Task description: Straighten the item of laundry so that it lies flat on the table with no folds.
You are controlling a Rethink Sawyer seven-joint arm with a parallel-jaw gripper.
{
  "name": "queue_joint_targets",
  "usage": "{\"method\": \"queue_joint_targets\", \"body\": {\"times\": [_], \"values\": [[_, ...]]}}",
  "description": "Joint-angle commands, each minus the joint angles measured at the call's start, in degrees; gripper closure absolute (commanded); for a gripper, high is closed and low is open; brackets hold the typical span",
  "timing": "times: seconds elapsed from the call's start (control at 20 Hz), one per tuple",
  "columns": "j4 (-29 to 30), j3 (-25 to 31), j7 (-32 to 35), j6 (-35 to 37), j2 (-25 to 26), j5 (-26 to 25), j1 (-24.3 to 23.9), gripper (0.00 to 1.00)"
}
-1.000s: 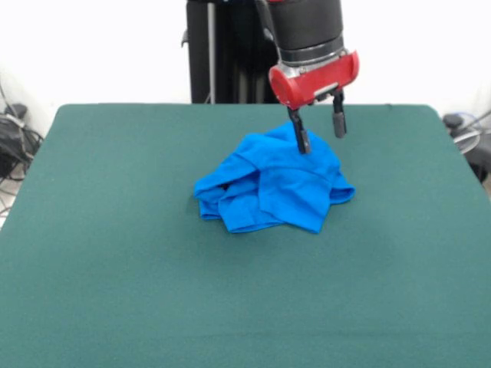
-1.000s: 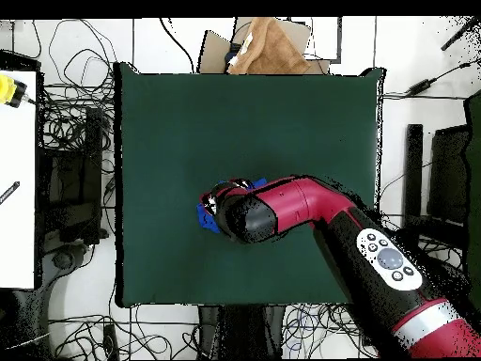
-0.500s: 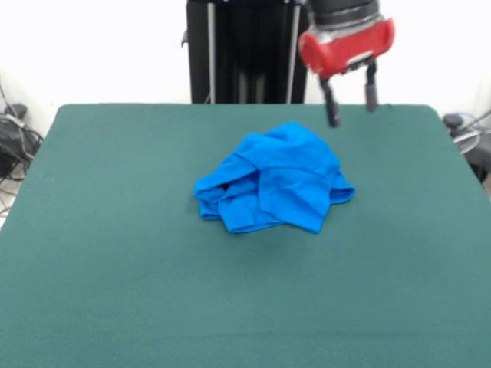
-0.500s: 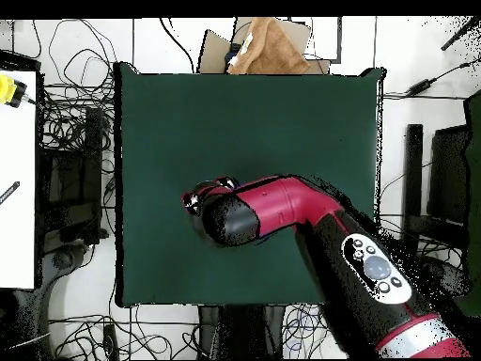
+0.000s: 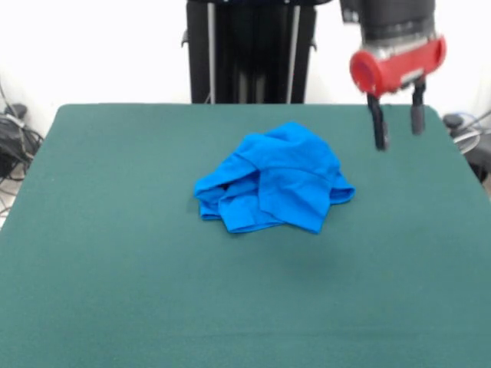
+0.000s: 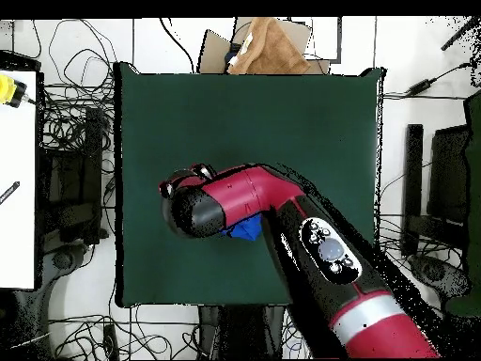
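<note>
The tool (image 5: pixel 397 129) hangs spread and empty, off to the right of the crumpled shirt (image 5: pixel 272 188) in the front view, clear above the desk (image 5: pixel 115 268).

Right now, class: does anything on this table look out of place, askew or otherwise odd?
Yes. The blue T-shirt lies crumpled in a heap near the middle of the green table, folded over itself rather than flat. The gripper hangs beside it, fingers apart and empty. Nothing looks spilled or damaged.
</note>
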Motion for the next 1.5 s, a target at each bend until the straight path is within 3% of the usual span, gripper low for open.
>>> {"method": "queue_joint_targets", "body": {"times": [0.05, 0.55, 0.9, 1.15, 1.5], "values": [[-10.6, -11.8, 7.0, -12.9, 16.4, -8.1, 1.5, 0.00], [-14.0, -20.7, 9.0, -20.9, 20.2, -6.0, 7.4, 0.00], [-19.2, -28.2, 9.0, -21.1, 21.7, -4.3, 12.8, 0.00], [-18.5, -27.3, 8.2, -22.3, 23.2, -4.3, 10.8, 0.00], [-17.2, -22.0, 4.1, -18.4, 23.1, -5.4, 3.8, 0.00]]}}
